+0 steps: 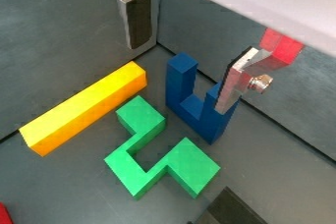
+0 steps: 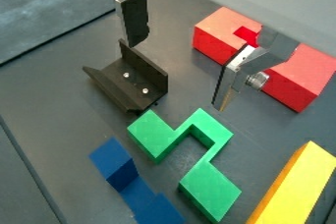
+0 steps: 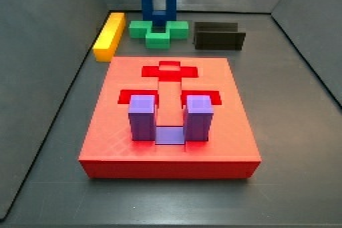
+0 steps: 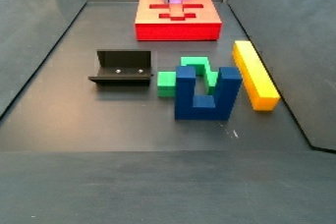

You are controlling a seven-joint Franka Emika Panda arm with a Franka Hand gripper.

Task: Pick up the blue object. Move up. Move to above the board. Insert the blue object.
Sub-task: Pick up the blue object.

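The tool (image 1: 184, 46) is released — its fingers (image 1: 136, 22) stand apart above the floor (image 4: 79, 120), holding nothing, over the green block. One blue object (image 4: 207, 95): glossy dark U, prongs up, standing beside one green block (image 4: 184, 74) and one yellow bar (image 4: 254, 72). One fixture (image 4: 122, 69) nearby. Farther — one red board (image 4: 178, 17) carrying one purple block (image 3: 164, 115).
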